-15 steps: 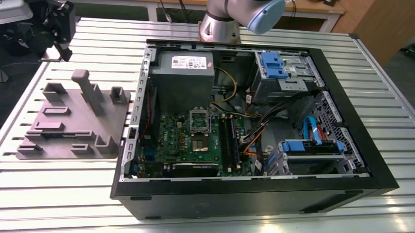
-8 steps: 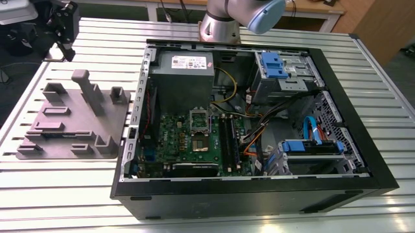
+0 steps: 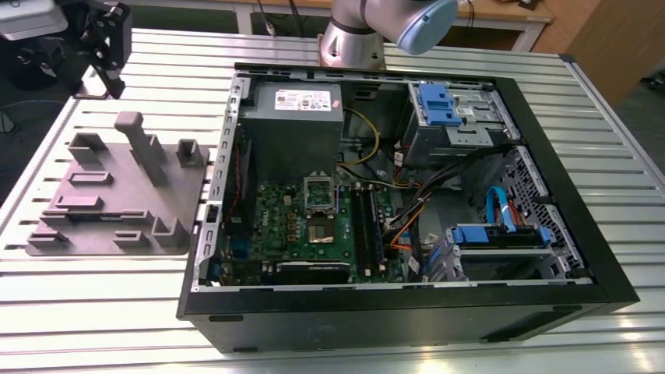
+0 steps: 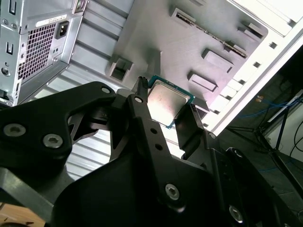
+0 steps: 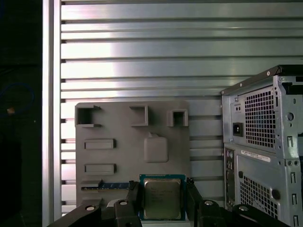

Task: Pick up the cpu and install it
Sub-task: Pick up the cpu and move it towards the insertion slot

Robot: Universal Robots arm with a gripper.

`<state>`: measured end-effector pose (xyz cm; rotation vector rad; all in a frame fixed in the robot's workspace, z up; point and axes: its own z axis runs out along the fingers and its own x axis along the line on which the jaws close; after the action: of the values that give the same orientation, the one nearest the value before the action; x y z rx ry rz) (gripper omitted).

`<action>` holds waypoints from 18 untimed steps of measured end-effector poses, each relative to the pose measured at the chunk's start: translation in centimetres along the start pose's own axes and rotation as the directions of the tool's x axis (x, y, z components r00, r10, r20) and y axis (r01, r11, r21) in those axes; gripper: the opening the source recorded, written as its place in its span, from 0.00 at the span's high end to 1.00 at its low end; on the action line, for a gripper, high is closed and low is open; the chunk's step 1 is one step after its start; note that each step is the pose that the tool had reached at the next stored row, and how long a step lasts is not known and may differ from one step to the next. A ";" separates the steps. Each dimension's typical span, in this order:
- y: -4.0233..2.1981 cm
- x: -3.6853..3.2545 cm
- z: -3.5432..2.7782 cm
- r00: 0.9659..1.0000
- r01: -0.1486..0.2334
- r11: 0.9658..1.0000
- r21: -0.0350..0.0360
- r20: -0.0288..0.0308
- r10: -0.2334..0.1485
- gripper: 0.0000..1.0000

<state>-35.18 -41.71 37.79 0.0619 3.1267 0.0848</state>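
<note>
The cpu (image 5: 162,198) is a small flat square with a dull silver-grey metal top and a thin dark rim. It is pinched at two opposite edges between the black fingers (image 5: 134,195) of the gripper (image 5: 162,202), which is closed on it. The chip is held in the air over one edge of the grey plate (image 5: 118,156), clear of its surface. The plate is matte and moulded, with raised oblong blocks, square walled pockets and a tall post with a rounded square top. Beside the plate stands the computer case (image 5: 260,142), made of perforated sheet metal. Under the plate lies a ribbed, shiny aluminium table (image 5: 142,47).
</note>
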 end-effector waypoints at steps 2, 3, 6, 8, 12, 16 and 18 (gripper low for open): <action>0.01 -0.12 0.00 1.000 0.000 1.000 0.000 0.000 0.000 0.53; 0.01 -0.18 0.00 1.000 0.000 1.000 0.000 0.000 0.000 0.53; 0.01 -0.36 0.00 1.000 0.000 1.000 0.000 0.000 0.000 0.53; 0.02 -0.47 0.00 1.000 0.000 1.000 0.000 0.000 0.000 0.53; 0.03 -0.72 0.01 1.000 0.000 1.000 0.000 0.000 0.000 0.53; 0.04 -1.00 0.01 1.000 0.000 1.000 0.000 0.000 0.000 0.53; 0.04 -1.13 0.01 1.000 0.000 1.000 0.000 0.000 0.000 0.53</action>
<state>-34.05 -41.71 37.80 0.0618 3.1268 0.0847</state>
